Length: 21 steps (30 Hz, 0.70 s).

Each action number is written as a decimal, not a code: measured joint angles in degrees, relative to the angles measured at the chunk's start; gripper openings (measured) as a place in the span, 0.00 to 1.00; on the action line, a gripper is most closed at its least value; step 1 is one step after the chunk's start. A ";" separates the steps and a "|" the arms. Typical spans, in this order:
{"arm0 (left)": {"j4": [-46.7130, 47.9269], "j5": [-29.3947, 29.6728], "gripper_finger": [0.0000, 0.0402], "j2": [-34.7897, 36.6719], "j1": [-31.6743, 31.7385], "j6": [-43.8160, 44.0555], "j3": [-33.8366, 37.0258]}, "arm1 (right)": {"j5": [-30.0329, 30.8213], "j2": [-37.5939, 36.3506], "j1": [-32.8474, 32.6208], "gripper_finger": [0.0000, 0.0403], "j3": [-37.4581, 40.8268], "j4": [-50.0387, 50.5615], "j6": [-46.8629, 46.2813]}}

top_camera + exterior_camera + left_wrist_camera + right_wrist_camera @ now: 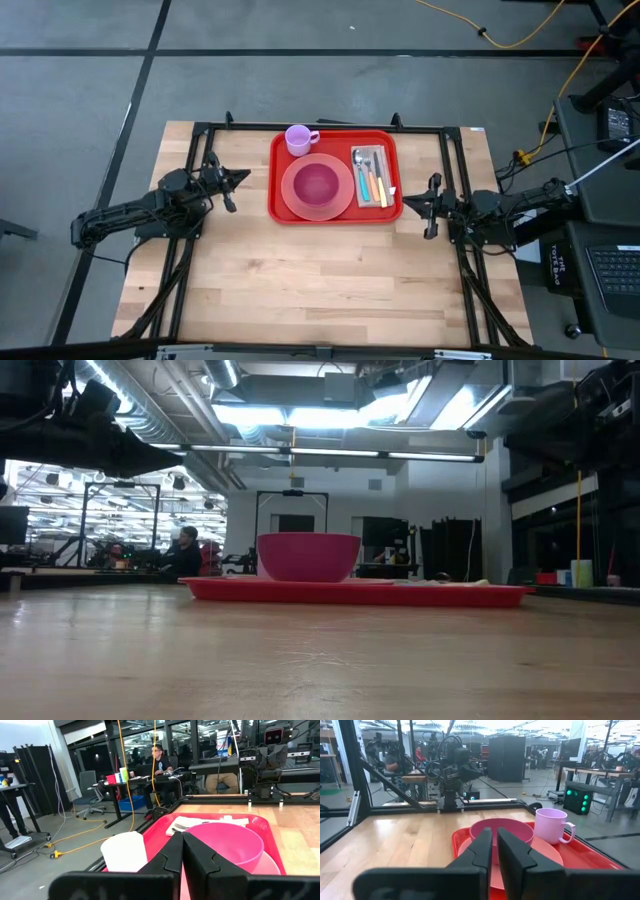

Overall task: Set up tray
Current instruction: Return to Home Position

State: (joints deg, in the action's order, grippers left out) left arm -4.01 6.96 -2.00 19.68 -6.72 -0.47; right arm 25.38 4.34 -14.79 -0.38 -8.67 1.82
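Observation:
The red tray lies on the wooden table toward its far edge. On it rests a pink plate with a pink bowl standing in it. A lilac mug stands at the tray's far left corner. Cutlery lies on a white napkin at the tray's right side. My left gripper hovers level just left of the tray, shut, with nothing between its fingers. My right gripper hovers level just right of the tray, its fingers a narrow gap apart and holding nothing.
Black frame rails run along the table's far edge and down both sides behind the arms. Bare wood stretches from the tray to the near edge. A desk with a laptop stands off the table's right. A person sits in the room beyond.

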 joint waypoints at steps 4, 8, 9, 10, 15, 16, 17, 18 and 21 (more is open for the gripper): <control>-0.01 0.01 0.00 0.00 -0.02 0.00 0.00 | -0.02 0.00 -0.02 0.08 0.00 -0.02 -0.04; -0.02 0.01 0.01 0.00 -0.01 0.00 0.00 | 0.00 0.00 0.00 0.08 0.00 -0.02 -0.15; -0.02 0.00 0.01 0.00 0.00 0.00 0.00 | -0.02 0.00 0.00 0.08 0.00 -0.02 -0.06; -0.02 0.00 0.01 -0.02 0.00 0.00 0.00 | -0.02 0.00 0.00 0.08 0.00 -0.02 -0.04; -0.02 0.01 0.02 0.00 0.00 0.00 0.00 | -0.01 0.00 0.00 0.08 0.00 -0.02 -0.04; -0.02 0.00 0.02 0.00 -0.02 0.00 0.00 | -0.01 0.00 0.00 0.08 0.00 -0.02 -0.05; -0.02 0.02 0.02 -0.01 0.00 0.00 0.00 | 0.00 0.00 0.00 0.08 0.00 -0.02 -0.12; -0.02 0.02 0.02 0.00 -0.01 -0.01 0.00 | 0.00 0.00 0.00 0.08 0.00 -0.02 -0.12; -0.02 0.02 0.02 0.00 0.00 0.00 0.00 | 0.00 0.00 0.00 0.08 0.00 -0.02 -0.06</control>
State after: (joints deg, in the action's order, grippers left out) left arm -4.03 6.98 -2.00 19.68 -6.72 -0.47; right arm 25.39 4.34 -14.79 -0.38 -8.69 1.76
